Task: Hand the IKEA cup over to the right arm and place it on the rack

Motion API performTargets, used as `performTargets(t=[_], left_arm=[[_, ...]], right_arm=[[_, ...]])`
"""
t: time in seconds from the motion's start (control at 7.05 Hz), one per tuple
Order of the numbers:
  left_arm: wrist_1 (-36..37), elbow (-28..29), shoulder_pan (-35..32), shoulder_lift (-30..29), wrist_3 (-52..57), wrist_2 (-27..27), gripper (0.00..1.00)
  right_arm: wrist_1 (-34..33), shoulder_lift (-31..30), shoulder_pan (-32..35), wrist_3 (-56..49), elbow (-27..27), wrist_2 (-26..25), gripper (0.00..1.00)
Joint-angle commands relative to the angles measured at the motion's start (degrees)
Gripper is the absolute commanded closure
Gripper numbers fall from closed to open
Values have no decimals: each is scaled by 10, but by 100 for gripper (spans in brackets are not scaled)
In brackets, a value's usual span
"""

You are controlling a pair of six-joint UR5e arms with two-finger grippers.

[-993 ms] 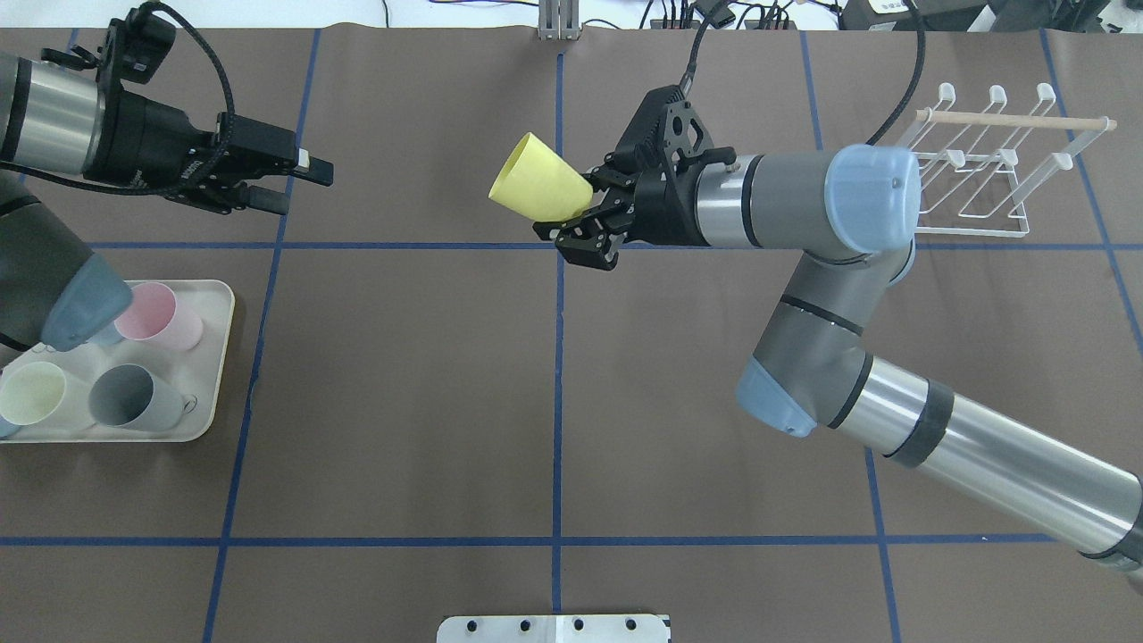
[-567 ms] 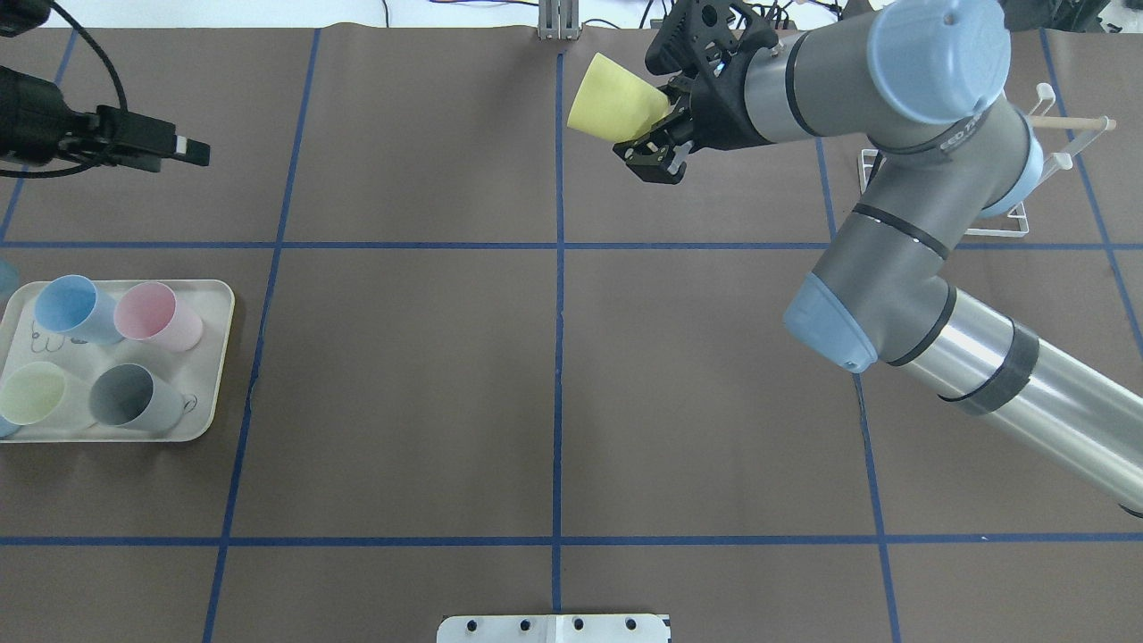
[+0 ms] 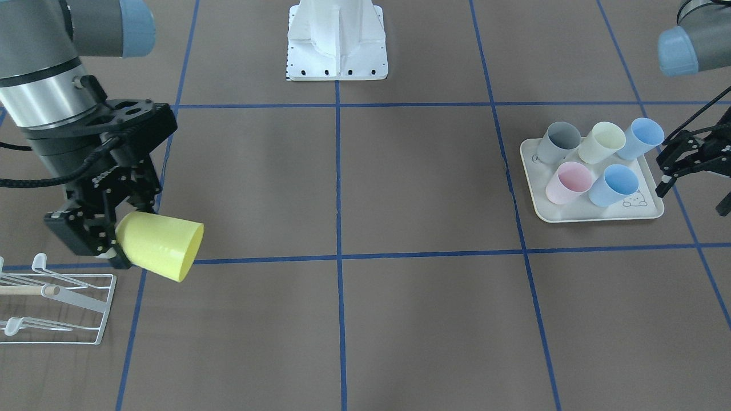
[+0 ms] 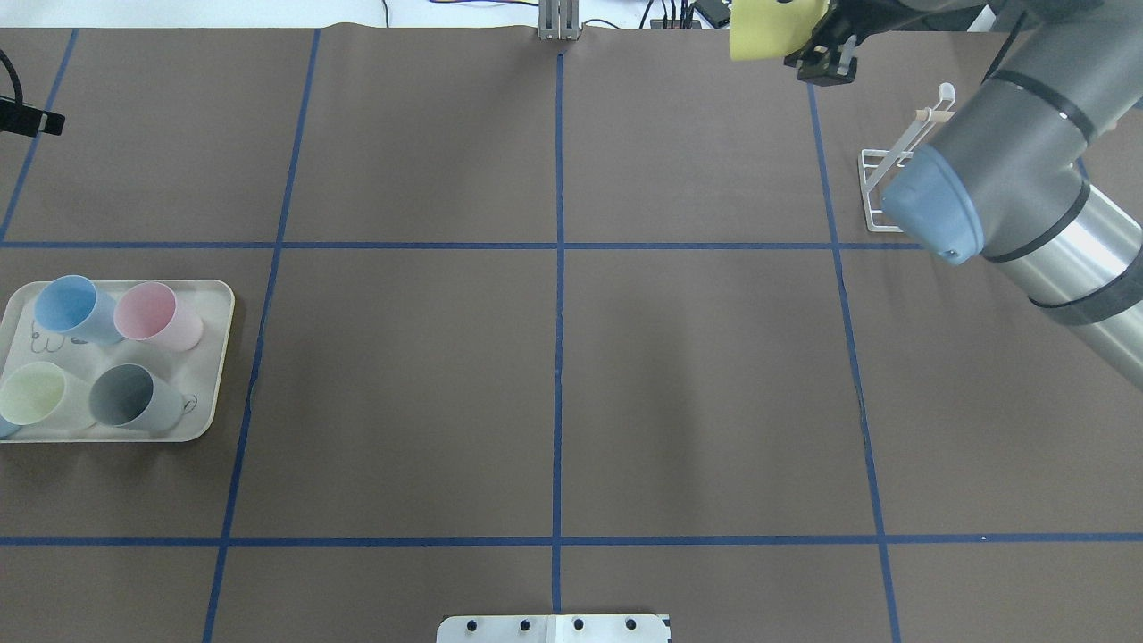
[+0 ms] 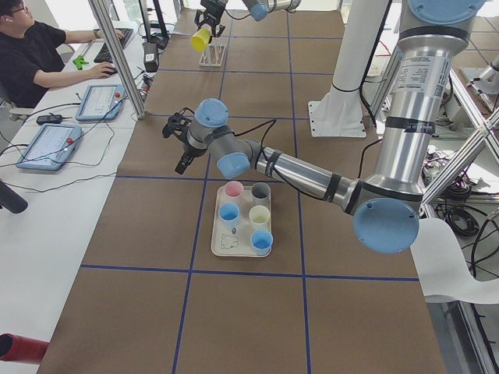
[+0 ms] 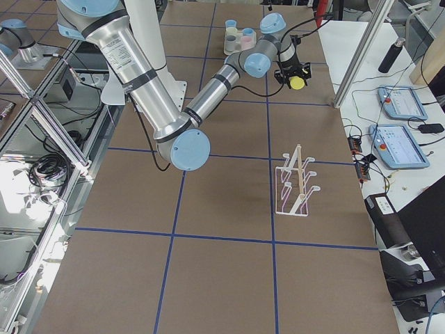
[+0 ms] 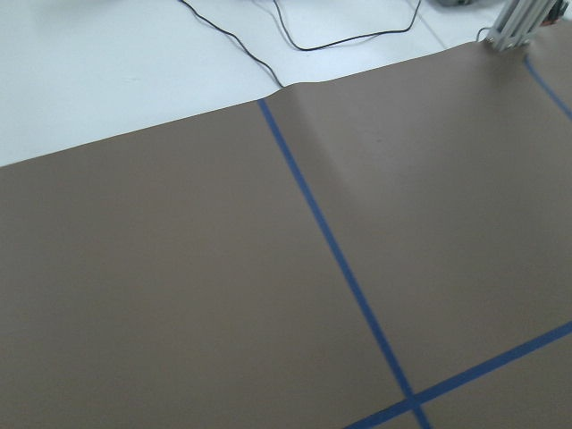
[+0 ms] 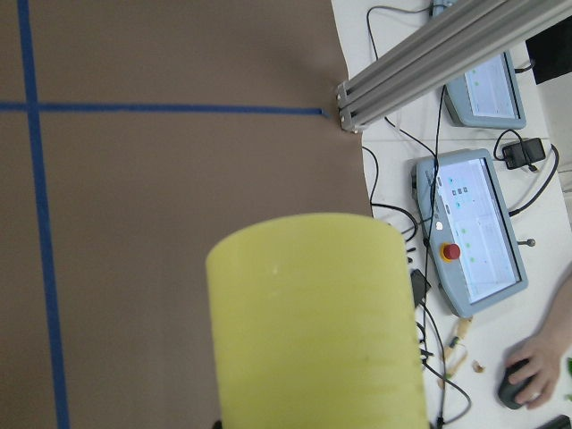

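Note:
The IKEA cup (image 3: 160, 245) is yellow and lies tilted on its side in the air, mouth pointing away from my right gripper (image 3: 108, 240), which is shut on its base. The overhead view shows the cup (image 4: 768, 31) at the table's far edge, left of the white wire rack (image 4: 880, 187). From the front the rack (image 3: 54, 297) stands just below and beside the held cup, not touching it. The cup (image 8: 313, 322) fills the lower middle of the right wrist view. My left gripper (image 3: 694, 197) hangs open and empty beside the tray.
A cream tray (image 3: 571, 216) on the robot's left holds several cups in blue, pink, grey and pale yellow. The robot's white base (image 3: 337, 40) stands at the table's middle edge. A person (image 5: 31, 54) sits at a side desk with tablets (image 5: 51, 144).
My right arm has swung the yellow cup from the table's middle to the far edge near the rack. My left arm has pulled back to the left, almost out of the overhead view.

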Motion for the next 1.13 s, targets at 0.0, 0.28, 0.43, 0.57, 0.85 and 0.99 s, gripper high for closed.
performTargets(t=[0.0,0.28,0.43,0.57,0.85,0.99], left_arm=[[18,-11,-4,15,24,2,0],[18,-7,-3,16,23,-17,0],[18,-6,-3,16,20,-22,0],[17,-7,-2,16,13,-23,0],[16,-4,-2,16,12,-23,0],[15,-4,-1,16,9,-23,0]], right_arm=[[-84,2,35,-279,-9,-108,66],[-87,1,36,-467,-34,-216,78],[-80,1,36,-522,-59,-245,78],[-77,-5,37,-563,-85,-264,75],[-10,-39,36,-588,-129,-294,71],[97,-76,36,-587,-160,-296,70]])
